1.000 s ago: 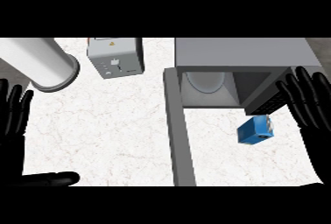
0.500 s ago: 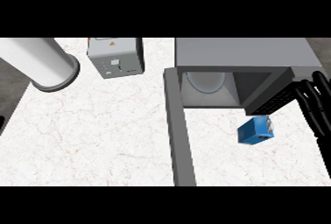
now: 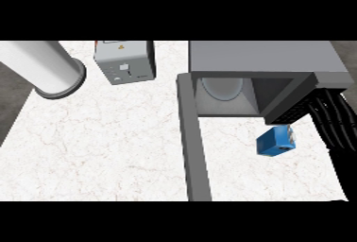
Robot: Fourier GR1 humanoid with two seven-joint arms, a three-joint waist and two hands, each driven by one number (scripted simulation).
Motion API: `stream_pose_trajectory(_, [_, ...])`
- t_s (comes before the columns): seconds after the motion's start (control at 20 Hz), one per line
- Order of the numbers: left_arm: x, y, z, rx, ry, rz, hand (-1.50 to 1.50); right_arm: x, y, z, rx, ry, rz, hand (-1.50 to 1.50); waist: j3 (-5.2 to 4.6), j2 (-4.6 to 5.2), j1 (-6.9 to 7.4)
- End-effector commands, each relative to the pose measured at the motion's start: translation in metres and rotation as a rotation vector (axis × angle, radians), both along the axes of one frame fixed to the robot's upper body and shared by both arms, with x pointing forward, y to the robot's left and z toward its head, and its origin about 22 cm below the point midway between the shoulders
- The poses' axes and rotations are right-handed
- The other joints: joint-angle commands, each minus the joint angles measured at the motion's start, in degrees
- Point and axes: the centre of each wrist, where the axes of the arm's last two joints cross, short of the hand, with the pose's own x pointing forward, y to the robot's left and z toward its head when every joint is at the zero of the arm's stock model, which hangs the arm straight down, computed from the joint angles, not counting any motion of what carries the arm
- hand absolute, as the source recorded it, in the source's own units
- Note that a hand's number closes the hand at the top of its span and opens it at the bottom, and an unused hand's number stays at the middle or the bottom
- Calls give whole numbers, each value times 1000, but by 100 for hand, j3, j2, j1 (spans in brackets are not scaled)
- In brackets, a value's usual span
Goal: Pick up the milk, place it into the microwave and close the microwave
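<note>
Microwave [image 3: 265, 61] mouth open; door [image 3: 194, 142] flanks left

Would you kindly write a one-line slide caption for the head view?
Right hand beside the blue milk carton, in front of the open microwave.

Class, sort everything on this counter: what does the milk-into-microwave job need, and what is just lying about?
Needed: blue milk carton; grey microwave with its open door; black right hand.
Lying about: grey box with switches; white cylinder.

grey box [image 3: 124, 61] — small orange warning sign, text unreadable
</note>
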Motion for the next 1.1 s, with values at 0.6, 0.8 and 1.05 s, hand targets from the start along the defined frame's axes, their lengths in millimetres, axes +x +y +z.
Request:
stream_pose_trajectory(0.6, [-32,14,4,7,7,-25,-150,19,-49,-96,-6,107,-149,-150,1,0,8])
stream_pose_trajectory(0.8, [-21,20,7,4,14,0,-150,29,-62,-102,-30,117,-182,-150,0,4,-11])
stream_pose_trajectory(1.05, [-42,21,-5,13,17,-7,-150,15,-91,-150,-32,129,-199,-150,1,1,15])
